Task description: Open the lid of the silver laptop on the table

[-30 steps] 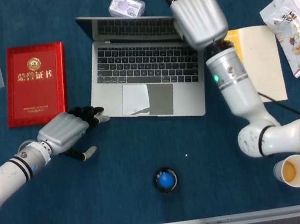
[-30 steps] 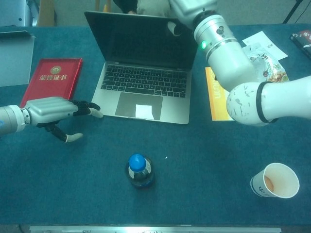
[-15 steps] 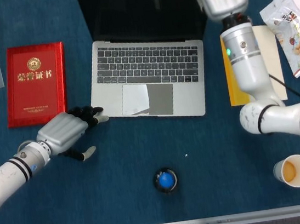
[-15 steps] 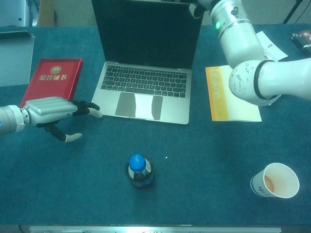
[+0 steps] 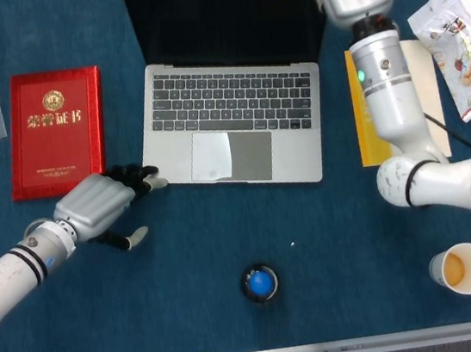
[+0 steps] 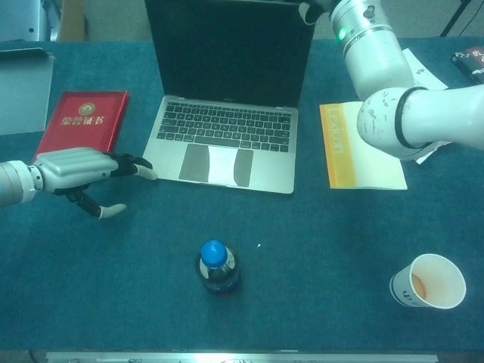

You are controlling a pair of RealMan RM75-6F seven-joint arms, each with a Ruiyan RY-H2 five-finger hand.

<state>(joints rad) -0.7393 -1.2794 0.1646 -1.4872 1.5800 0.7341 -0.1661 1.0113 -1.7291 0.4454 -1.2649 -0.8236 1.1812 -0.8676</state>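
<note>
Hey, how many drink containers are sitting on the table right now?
2. A bottle with a blue cap stands near the table's front edge, in front of the laptop. A paper cup stands at the front right. Nothing suggests others are hidden.

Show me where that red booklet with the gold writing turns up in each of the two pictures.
Head view: the red booklet lies at upper left, left of the silver laptop.
Chest view: the booklet lies at left, above the left hand.
Shared landmark: the laptop's left edge, just right of the booklet in both.
</note>
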